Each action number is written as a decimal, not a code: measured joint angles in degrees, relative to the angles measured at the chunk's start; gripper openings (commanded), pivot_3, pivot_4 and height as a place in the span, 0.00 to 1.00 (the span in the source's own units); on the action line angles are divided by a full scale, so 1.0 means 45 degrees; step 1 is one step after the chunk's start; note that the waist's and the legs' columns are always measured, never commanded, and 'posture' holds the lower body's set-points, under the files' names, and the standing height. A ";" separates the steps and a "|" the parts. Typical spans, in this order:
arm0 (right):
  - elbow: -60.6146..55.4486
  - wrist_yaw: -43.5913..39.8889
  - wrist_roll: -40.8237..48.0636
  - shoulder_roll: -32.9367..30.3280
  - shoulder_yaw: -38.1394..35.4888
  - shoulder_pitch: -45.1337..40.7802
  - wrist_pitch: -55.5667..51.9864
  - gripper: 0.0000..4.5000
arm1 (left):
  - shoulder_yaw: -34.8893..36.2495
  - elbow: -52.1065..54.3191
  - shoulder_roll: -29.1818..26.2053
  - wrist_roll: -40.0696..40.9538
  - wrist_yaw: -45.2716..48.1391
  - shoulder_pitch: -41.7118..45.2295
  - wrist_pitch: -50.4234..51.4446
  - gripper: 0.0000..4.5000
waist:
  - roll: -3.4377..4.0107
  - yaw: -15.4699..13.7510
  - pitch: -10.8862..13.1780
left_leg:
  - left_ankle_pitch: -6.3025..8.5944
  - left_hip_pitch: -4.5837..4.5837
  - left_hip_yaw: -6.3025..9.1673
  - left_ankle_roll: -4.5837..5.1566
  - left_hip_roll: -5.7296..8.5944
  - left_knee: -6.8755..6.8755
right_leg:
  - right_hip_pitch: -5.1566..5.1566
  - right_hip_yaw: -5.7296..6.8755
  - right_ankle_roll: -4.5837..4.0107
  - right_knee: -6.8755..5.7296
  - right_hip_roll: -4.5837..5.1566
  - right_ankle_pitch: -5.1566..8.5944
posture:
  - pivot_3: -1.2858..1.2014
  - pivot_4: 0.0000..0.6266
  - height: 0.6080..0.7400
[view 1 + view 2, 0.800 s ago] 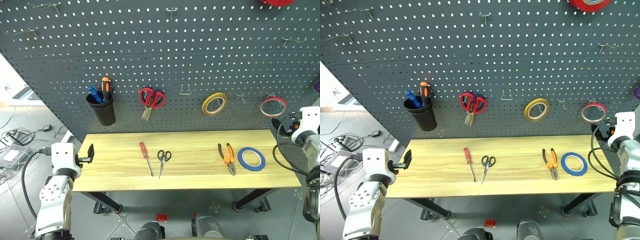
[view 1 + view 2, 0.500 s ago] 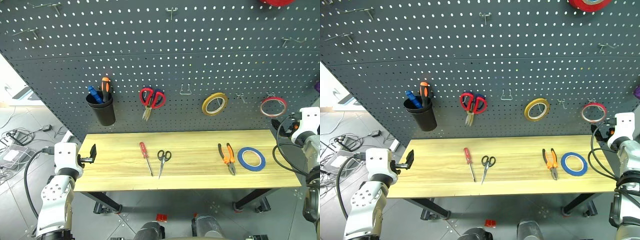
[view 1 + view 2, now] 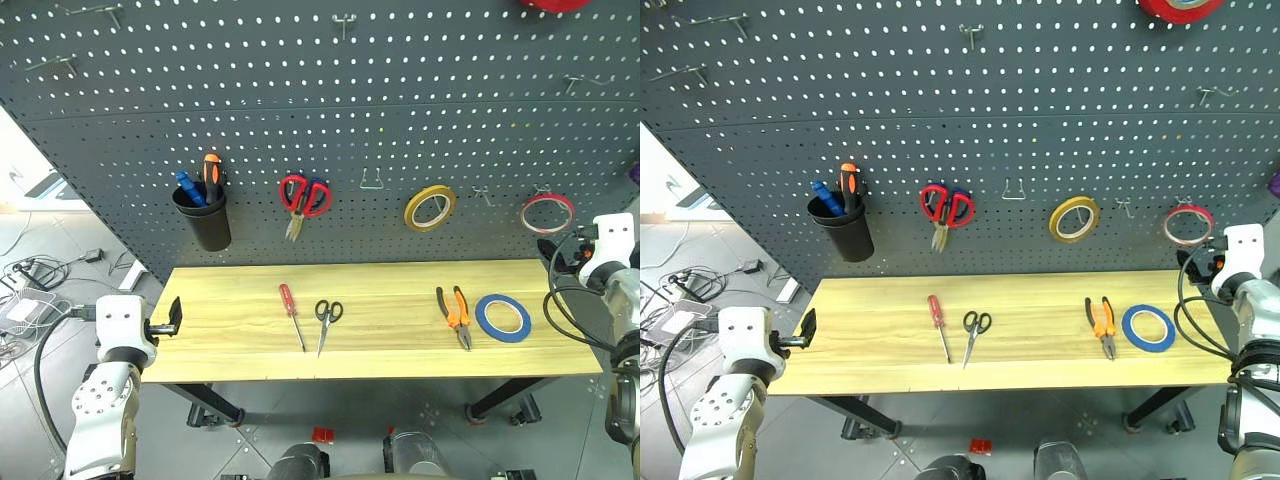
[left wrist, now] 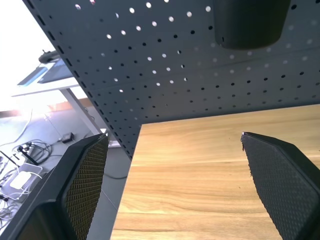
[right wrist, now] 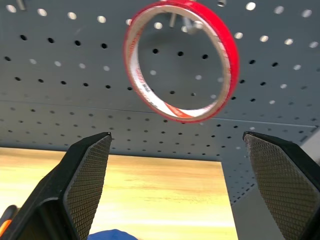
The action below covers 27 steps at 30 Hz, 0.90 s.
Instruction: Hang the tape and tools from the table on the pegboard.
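On the light wood table lie a red-handled screwdriver, black-handled scissors, pliers with orange-and-black handles and a flat blue tape ring. Behind the table rises the dark grey pegboard. My left gripper hovers open just off the table's left end, pointing over the bare corner, and nothing sits between its fingers. At the table's right end, beyond the tape, my right gripper is open and empty, facing the pegboard below a hanging red roll.
Hanging on the board are a black cup holding two tools, red-and-blue scissors, a yellow roll and the red roll. An empty wire hook sits between scissors and yellow roll. Cables lie on the floor at left.
My left arm has drawn back to the left and a little lower, off the table's corner. The right gripper has edged slightly to the left. The things on the table have not moved.
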State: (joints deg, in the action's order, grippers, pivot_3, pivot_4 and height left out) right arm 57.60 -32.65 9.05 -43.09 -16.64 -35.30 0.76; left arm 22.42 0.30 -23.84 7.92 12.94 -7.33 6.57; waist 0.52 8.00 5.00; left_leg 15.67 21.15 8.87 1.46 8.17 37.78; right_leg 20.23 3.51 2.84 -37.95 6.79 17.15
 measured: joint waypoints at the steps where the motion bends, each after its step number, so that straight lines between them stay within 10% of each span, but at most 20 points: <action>1: -0.0007 -0.0044 -0.0004 0.0000 0.0007 0.0001 0.0000 1.00 | -0.0002 0.0098 0.0000 0.0002 0.0060 -0.0005 -0.0040 0.99 | -0.0004 0.0000 0.0004 | 0.0001 0.0002 0.0000 0.0001 0.0000 0.0000 | 0.0000 0.0000 0.0000 0.0001 0.0000 0.0000 | 0.42 0.13 1.00; 27: -0.9490 -0.3580 -0.0042 -0.0229 0.2316 0.5036 -0.4632 1.00 | -0.3645 0.3842 -0.1179 0.0235 0.3579 0.0554 0.1767 0.99 | 0.0066 -0.0007 0.0737 | 0.0009 0.0203 -0.0038 0.0026 -0.0013 0.0018 | 0.0212 -0.0027 -0.0006 -0.0006 0.0001 -0.0005 | 0.38 0.30 1.00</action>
State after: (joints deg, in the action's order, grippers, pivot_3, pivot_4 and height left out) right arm 14.89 -48.76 8.86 -44.12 -6.22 -12.64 -20.09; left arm 6.02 17.59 -29.15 8.98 29.04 -4.84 14.52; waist 0.82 7.97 8.31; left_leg 15.71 22.07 8.70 1.57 8.11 37.86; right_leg 21.18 3.38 2.82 -37.97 6.80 17.13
